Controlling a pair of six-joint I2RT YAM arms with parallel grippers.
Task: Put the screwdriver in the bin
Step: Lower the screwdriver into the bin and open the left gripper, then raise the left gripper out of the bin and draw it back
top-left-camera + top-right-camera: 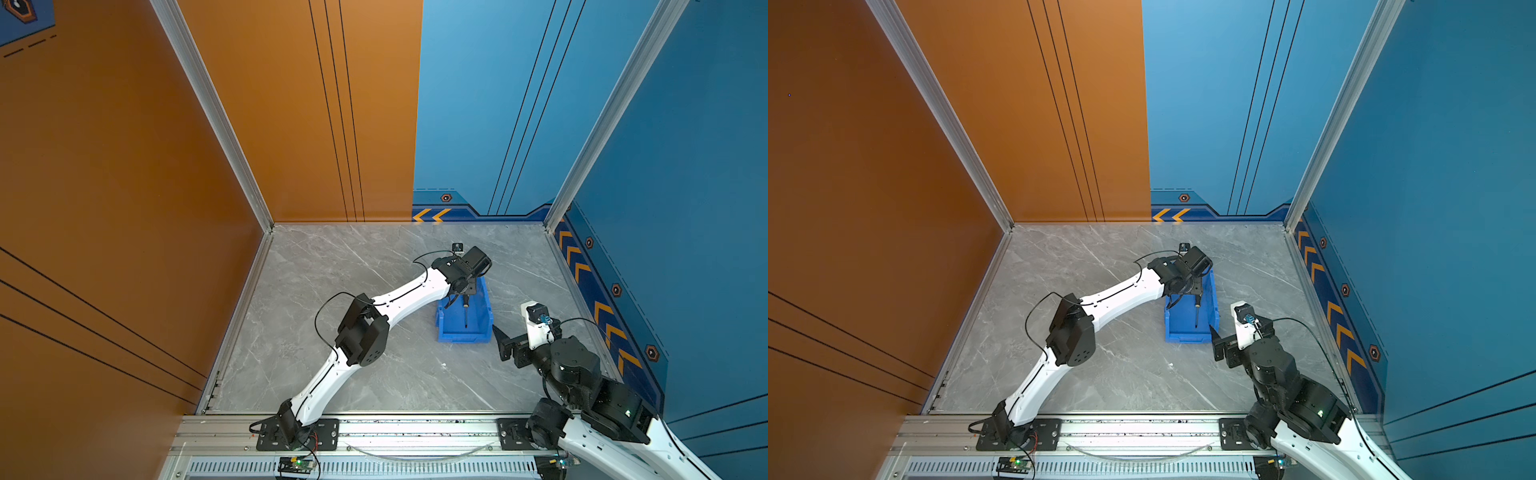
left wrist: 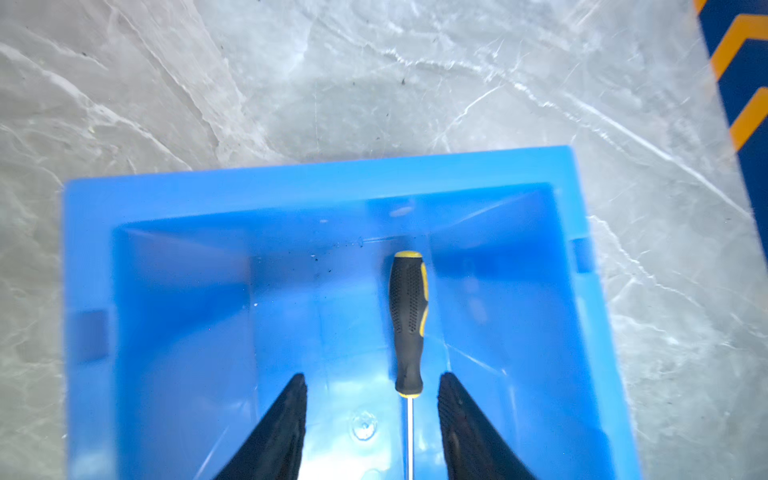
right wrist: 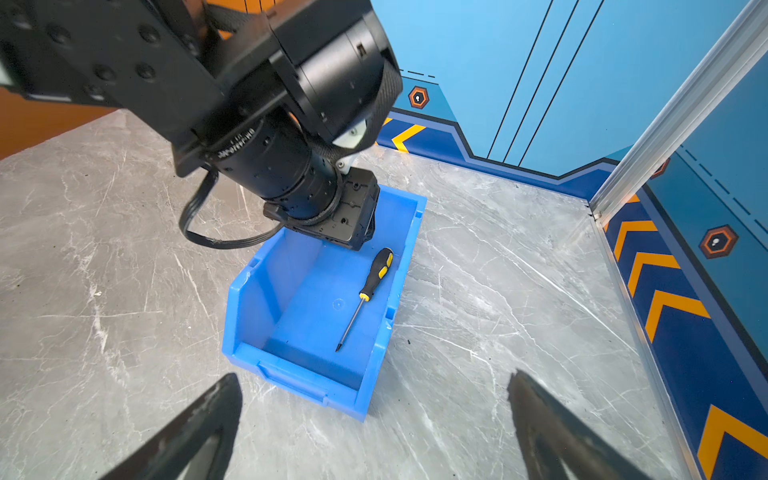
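The screwdriver (image 3: 365,291) lies inside the bin (image 3: 307,384), nearer the right edge of the worktop (image 1: 332,291). The left pincer (image 2: 372,375), partly open, holds nothing above it; the right pincer (image 3: 374,375) is open and empty too.

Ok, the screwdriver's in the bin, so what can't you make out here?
Tip of the screwdriver: left wrist view, shaft runs off the bottom edge; too small in both top views.
Far end of the bin: both top views, covered by the left arm's wrist.
Fingers of the left gripper: right wrist view, hidden behind its own body.
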